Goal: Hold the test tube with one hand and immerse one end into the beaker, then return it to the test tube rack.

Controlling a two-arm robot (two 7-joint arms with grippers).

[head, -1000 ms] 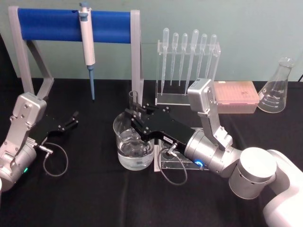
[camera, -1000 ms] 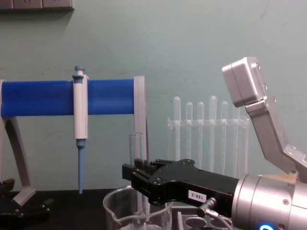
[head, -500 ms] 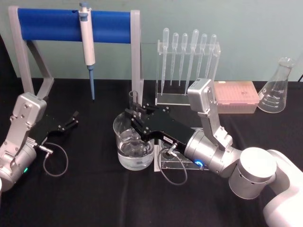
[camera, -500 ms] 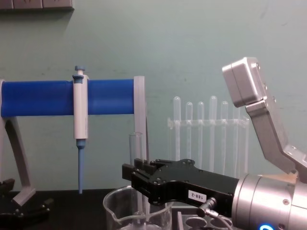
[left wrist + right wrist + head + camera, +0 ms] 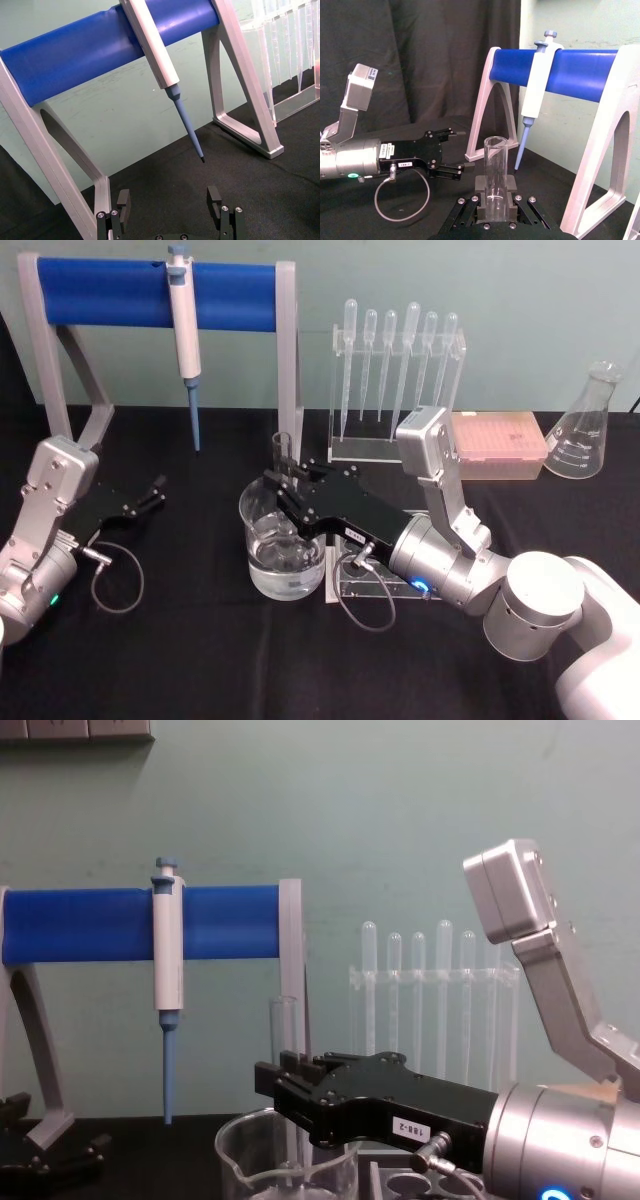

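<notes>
My right gripper (image 5: 283, 492) is shut on the clear test tube (image 5: 283, 452), holding it upright over the wide glass beaker (image 5: 283, 558). The tube's lower end reaches down inside the beaker, which holds clear liquid. From the chest, the test tube (image 5: 284, 1050) rises above the black right gripper (image 5: 290, 1098) and runs down into the beaker (image 5: 285, 1172). The right wrist view has the test tube (image 5: 495, 172) clamped between the fingers (image 5: 478, 184). My left gripper (image 5: 155, 490) rests open on the black cloth at the left, with its fingers (image 5: 123, 198) spread wide and nothing between them.
A blue-barred stand (image 5: 150, 290) carries a white and blue pipette (image 5: 184, 340) behind the beaker. A clear rack of plastic pipettes (image 5: 395, 370), a pink tip box (image 5: 500, 445) and a conical flask (image 5: 585, 425) stand at the back right. A clear tube rack (image 5: 365, 585) sits under my right wrist.
</notes>
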